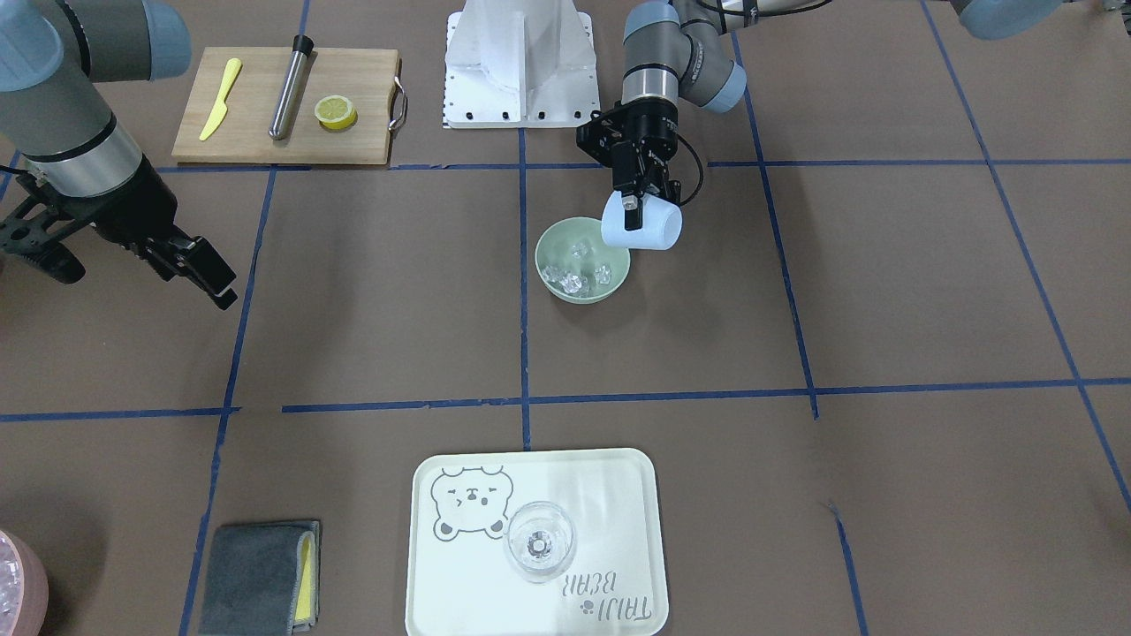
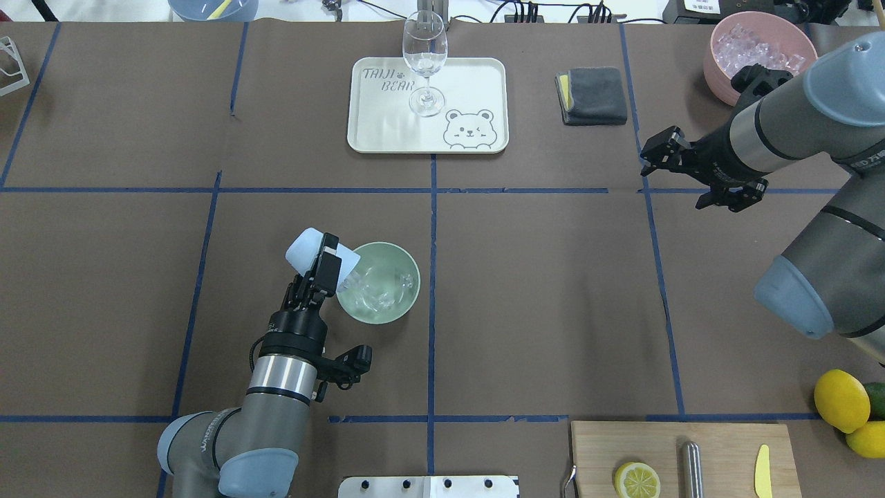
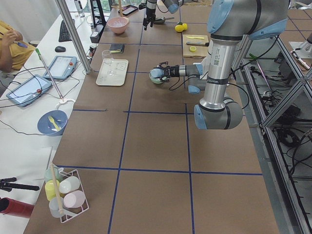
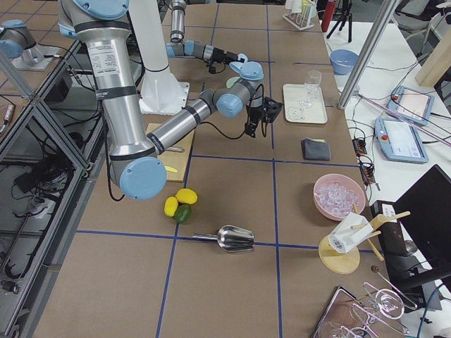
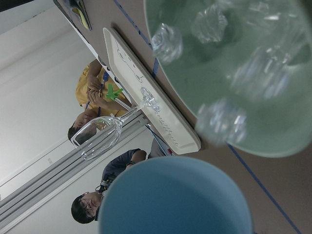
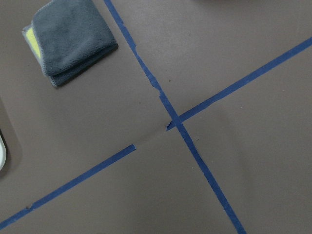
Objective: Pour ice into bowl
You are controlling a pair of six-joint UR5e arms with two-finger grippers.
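The pale sage-green bowl [image 1: 544,265] stands near the table's middle and holds several clear ice cubes [image 1: 574,279]. It also shows in the overhead view [image 2: 409,265] with the ice [image 2: 370,297] inside. My left gripper [image 1: 631,201] is shut on a light blue cup [image 1: 649,230]. It holds the cup tipped on its side, mouth over the bowl's rim. In the left wrist view the cup [image 5: 175,195] is at the bottom and the bowl [image 5: 214,83] with ice [image 5: 222,122] is above. My right gripper [image 2: 653,155] is open and empty, far from the bowl.
A pale tray [image 2: 484,76] holds a wine glass [image 2: 424,62]. A grey cloth [image 2: 594,95] and a pink bowl of ice [image 2: 719,76] lie at the far right. A cutting board [image 2: 719,443] holds a lemon half [image 2: 637,480], a metal rod and a yellow knife. Lemons [image 2: 841,400] lie beside it.
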